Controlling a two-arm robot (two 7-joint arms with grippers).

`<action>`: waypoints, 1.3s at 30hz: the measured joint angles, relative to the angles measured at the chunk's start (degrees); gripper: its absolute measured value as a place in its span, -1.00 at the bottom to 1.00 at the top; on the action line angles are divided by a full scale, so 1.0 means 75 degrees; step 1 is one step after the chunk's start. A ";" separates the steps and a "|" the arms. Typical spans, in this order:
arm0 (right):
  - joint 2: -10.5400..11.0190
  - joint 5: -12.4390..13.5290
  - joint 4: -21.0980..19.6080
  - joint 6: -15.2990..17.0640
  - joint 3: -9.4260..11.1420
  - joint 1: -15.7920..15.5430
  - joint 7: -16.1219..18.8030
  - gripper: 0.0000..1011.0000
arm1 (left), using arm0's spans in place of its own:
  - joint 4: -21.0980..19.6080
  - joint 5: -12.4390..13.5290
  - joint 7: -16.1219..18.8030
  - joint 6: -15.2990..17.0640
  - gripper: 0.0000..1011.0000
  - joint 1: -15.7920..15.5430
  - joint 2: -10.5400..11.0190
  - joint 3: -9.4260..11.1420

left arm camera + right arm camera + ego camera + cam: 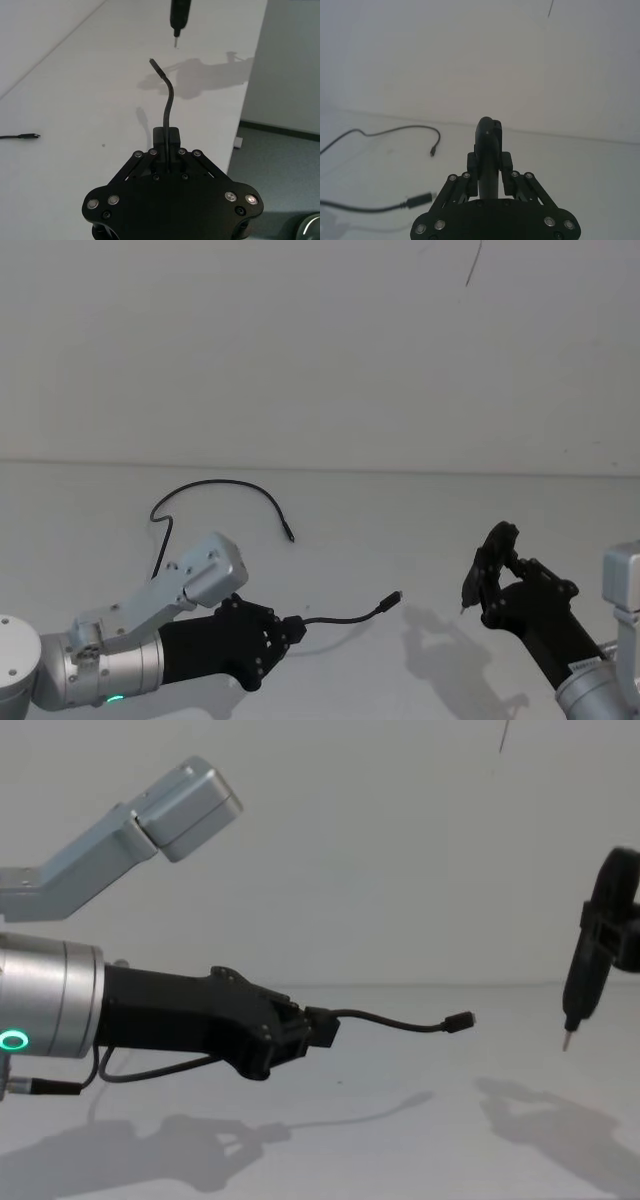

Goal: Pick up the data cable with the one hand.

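The data cable (345,618) is a thin black cord. My left gripper (296,627), black with a silver wrist and a green ring, is shut on it near one plug. That plug (460,1019) sticks out in the air above the white table (420,510). The rest of the cord (215,483) curves across the table behind the left arm, and its far plug (289,537) lies flat. In the left wrist view the cord (167,100) rises from between the jaws of the left gripper (166,137). My right gripper (497,570) hangs at the right, shut on a slim black tool (580,975) with a pale tip.
A plain white wall (320,340) rises behind the table. In the left wrist view the table's edge (240,125) drops to a grey floor (280,165). Shadows of both arms fall on the tabletop.
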 joint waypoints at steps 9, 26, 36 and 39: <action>-0.0306 0.0064 -0.0021 -0.0002 0.0013 0.0208 -0.0114 -0.47 | -0.0074 -0.0028 -0.0006 0.0014 -0.92 0.0043 0.0070 -0.0008; -0.0768 0.0401 0.0097 0.0421 0.0027 0.0479 -0.0095 -0.47 | -0.0126 -0.0045 -0.0007 0.0023 -0.92 0.0070 0.0117 -0.0013; -0.0810 0.0608 0.0127 0.0820 -0.0004 0.0569 0.0197 -0.47 | -0.0134 -0.0050 -0.0006 0.0023 -0.91 0.0077 0.0125 -0.0013; -0.0810 0.0650 0.0127 0.0893 -0.0013 0.0581 0.0269 -0.47 | -0.0137 -0.0050 -0.0006 0.0023 -0.91 0.0079 0.0128 -0.0012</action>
